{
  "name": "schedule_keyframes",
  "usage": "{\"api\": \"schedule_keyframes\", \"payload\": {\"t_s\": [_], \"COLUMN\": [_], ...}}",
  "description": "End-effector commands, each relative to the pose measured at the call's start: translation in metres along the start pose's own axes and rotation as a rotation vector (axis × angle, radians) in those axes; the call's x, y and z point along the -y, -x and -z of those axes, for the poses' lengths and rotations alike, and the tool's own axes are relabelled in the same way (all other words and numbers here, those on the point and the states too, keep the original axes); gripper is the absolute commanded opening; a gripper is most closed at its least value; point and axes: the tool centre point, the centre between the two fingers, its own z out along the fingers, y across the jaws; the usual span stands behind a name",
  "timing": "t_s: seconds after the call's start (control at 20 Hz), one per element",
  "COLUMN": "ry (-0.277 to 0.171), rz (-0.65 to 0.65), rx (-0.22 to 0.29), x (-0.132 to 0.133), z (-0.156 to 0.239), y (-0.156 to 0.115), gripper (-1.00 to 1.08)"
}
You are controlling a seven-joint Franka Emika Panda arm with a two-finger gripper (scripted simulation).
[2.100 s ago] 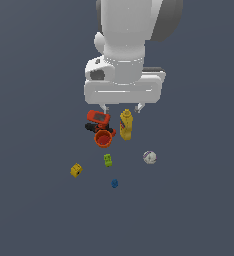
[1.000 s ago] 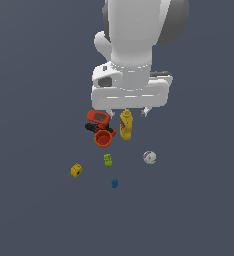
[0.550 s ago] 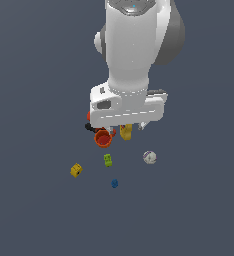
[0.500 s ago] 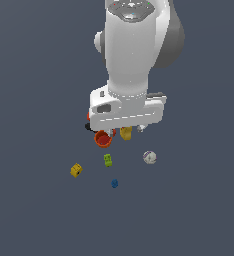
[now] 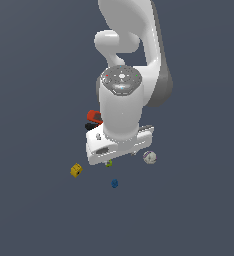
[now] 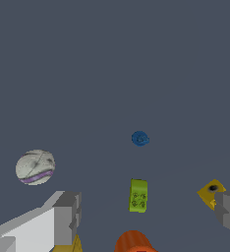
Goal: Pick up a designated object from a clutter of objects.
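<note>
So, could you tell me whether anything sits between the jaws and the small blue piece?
Yes: in the wrist view the green cube lies on the floor between the open gripper and the blue piece. The blue piece itself stands apart from everything.

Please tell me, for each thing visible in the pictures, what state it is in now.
gripper: open, holding nothing, above the floor.
blue piece: on the floor, alone, untouched.
green cube: on the floor, between the fingers in the wrist view, not gripped.
yellow cube: on the floor, apart from the others.
white ball: resting on the floor.
orange-red cup: partly out of view.
red device: flat, partly hidden by the arm.
</note>
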Motion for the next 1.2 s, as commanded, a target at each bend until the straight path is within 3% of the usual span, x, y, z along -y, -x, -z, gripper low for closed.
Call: {"api": "schedule_keyframes", "payload": {"t_s": [0.0, 0.55, 1.15], "ry": [0.000, -0.002, -0.004], "rz": [0.048, 0.182, 0.203], "rx": [0.006, 0.024, 0.028], "x": [-0.008, -0.027, -0.030], "z": [-0.023, -0.095, -0.113], "y": [-0.007, -0.021, -0.022], "gripper": [1.00, 1.00, 1.00]}}
